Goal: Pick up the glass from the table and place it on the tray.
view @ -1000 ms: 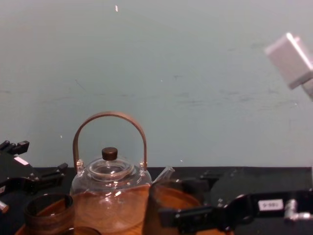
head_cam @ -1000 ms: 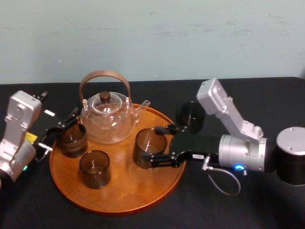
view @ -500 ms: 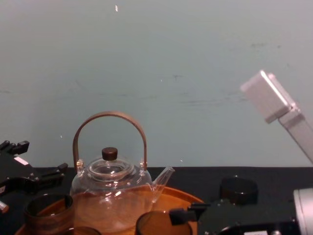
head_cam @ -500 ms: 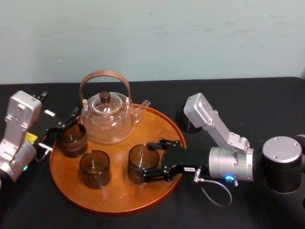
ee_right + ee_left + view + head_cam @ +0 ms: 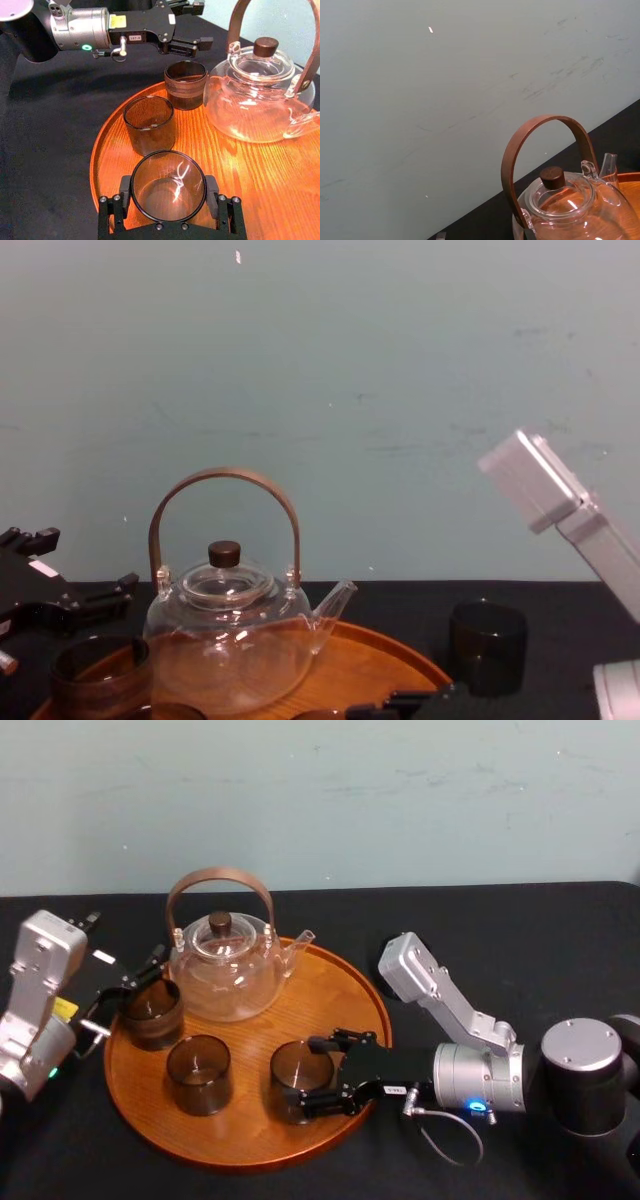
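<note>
Right pincer (image 5: 305, 1073) clamped around smoky cylindrical glass (image 5: 167, 187) inside round wooden tray (image 5: 340, 990) rim. Left pincer (image 5: 202, 25) spread wide by tray's left edge. Black cloth bench (image 5: 560, 940).

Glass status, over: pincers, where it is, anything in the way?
Right pincer shut on dark smoky glass tumbler, low over round orange-brown wooden tray. Left pincer open by tray's left rim. Neighbouring tumbler apart.

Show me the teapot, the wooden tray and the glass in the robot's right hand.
teapot (image 5: 222, 982), head view, its clear belly.
tray (image 5: 335, 990), head view, bare wood near the teapot.
glass (image 5: 168, 192), right wrist view, its see-through bottom.
</note>
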Controlling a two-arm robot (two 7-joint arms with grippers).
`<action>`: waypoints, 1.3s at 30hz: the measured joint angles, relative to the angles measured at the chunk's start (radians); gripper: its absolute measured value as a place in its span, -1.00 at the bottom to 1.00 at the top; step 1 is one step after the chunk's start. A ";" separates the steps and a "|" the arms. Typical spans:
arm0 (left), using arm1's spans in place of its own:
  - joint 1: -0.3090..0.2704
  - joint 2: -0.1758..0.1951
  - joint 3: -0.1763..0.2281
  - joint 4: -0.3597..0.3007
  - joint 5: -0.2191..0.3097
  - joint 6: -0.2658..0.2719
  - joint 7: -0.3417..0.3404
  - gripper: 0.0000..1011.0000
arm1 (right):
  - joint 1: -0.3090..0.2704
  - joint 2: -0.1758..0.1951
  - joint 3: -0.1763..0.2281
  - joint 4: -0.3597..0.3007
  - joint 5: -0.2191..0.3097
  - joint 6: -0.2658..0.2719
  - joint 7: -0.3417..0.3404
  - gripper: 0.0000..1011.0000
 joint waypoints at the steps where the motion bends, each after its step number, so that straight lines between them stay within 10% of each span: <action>1: 0.000 0.000 0.000 0.000 0.000 0.000 0.000 0.98 | 0.000 0.000 -0.001 0.001 0.000 0.000 0.000 0.78; 39: 0.000 0.000 0.000 0.000 0.000 0.000 0.000 0.98 | -0.002 -0.002 -0.005 0.006 -0.002 -0.003 -0.008 0.98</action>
